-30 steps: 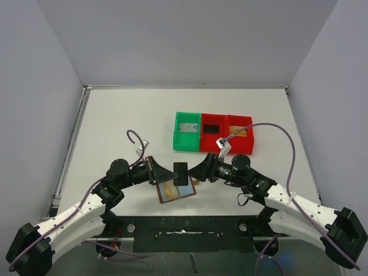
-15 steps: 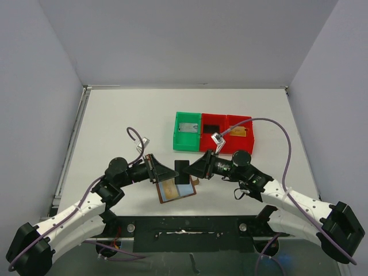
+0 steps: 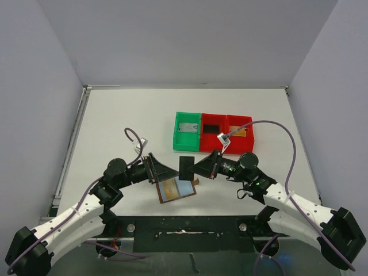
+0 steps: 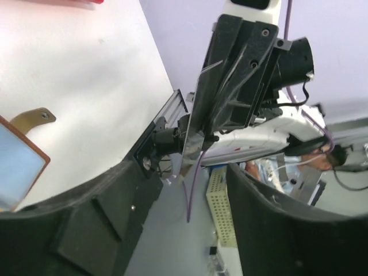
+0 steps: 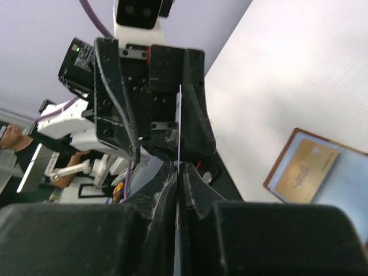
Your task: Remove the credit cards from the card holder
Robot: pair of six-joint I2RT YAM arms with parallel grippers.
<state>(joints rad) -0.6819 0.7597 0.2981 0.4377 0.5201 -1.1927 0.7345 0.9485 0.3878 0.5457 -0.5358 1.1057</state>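
A black credit card (image 3: 186,167) hangs upright above the table, and my right gripper (image 3: 196,167) is shut on its right edge. In the right wrist view the card (image 5: 179,123) shows edge-on, pinched between the closed fingers of that gripper (image 5: 179,192). My left gripper (image 3: 171,171) faces it from the left, open and apart from the card (image 4: 193,129); nothing lies between its fingers (image 4: 86,230). The card holder (image 3: 177,190) lies open on the table below, with a golden-orange card (image 3: 169,188) in its left half. Its tab (image 4: 32,118) shows in the left wrist view.
A green tray (image 3: 177,140) with a grey card and two red trays (image 3: 225,144) stand in a row behind the grippers; one red tray holds a black card (image 3: 212,127), the other a golden one (image 3: 241,133). Grey walls close in the table.
My left gripper has let go of the black card and opened. The right gripper has shut on the card and carried it slightly right and back.
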